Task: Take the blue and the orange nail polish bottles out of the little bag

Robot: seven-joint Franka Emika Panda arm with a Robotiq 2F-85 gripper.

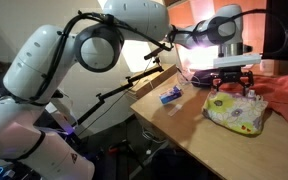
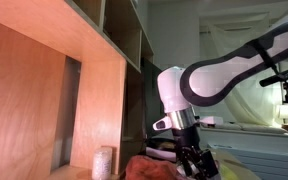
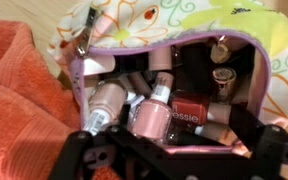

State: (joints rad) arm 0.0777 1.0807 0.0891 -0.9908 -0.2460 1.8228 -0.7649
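Note:
The little bag [image 3: 234, 25] stands open in the wrist view, with several nail polish bottles packed inside. An orange-red bottle [image 3: 189, 112] marked "essie" lies at its mouth, beside a pale pink bottle [image 3: 152, 118]. My gripper [image 3: 179, 142] is open right at the opening, one finger on each side of these bottles, holding nothing. In an exterior view the gripper [image 1: 234, 76] hangs just above the bag [image 1: 236, 113]. A small blue object [image 1: 171, 95], which looks like the blue nail polish bottle, lies on the table apart from the bag.
An orange-red cloth [image 3: 19, 95] lies bunched against the bag, also seen in an exterior view [image 1: 284, 90]. The wooden table's edge [image 1: 174, 125] runs some way from the bag. A wooden shelf unit [image 2: 44, 90] and a pale cylinder [image 2: 103, 161] stand nearby.

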